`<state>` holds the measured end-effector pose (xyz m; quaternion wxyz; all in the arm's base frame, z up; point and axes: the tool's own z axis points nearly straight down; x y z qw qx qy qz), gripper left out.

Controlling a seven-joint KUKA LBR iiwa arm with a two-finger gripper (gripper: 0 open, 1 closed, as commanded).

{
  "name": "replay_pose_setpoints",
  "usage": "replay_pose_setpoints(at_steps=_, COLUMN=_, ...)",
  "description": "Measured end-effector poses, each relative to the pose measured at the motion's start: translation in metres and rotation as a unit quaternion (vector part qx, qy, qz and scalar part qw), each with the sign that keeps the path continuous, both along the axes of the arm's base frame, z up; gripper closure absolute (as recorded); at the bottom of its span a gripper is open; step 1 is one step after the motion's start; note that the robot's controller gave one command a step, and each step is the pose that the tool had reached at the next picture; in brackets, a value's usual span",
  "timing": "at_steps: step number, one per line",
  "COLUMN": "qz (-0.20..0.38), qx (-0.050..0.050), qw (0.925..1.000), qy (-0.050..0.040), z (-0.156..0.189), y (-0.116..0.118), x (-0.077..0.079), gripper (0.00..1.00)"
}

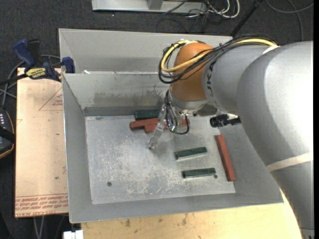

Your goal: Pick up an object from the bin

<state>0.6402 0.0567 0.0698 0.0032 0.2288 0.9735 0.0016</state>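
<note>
Since the gripper [160, 131] hangs low over the floor of the bin [119, 168] across the middle of the short red-brown bar [141, 125], that bar is the thing nearest to it and, in my judgement, the likeliest pick. The bar's long axis runs left to right, roughly parallel to the back wall [119, 93] behind it, so its length shows on both sides of the gripper. I cannot tell whether the bar is touching the gripper or only sits just beside it.

Whether the gripper is open or closed cannot be told either, and nothing can be seen held in it.

Just behind the short red-brown bar, lying the same way and close against it, is a dark green bar [147, 115]; a close along the bar's length could catch both. I judge that a grasp across the short axis, at the bar's middle, would suit better. To the bar's right and further forward lie a second green bar [190, 153], a third green bar [199, 173] and a long red-brown strip [225, 157], all well apart from it.
</note>
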Motion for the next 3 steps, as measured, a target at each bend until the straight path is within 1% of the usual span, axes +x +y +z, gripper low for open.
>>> replay_pose_setpoints(at_steps=1, qz=0.021, qx=-0.001, qw=0.9998, qy=0.0064, z=0.003, y=0.046, x=0.013, gripper=0.00)
replay_pose_setpoints(at_steps=2, qz=0.020, qx=0.000, qw=0.9998, qy=-0.0011, z=0.005, y=0.046, x=0.015, gripper=1.00)
replay_pose_setpoints(at_steps=3, qz=0.000, qx=-0.001, qw=1.0000, qy=-0.0025, z=0.155, y=-0.012, x=0.007, gripper=1.00)
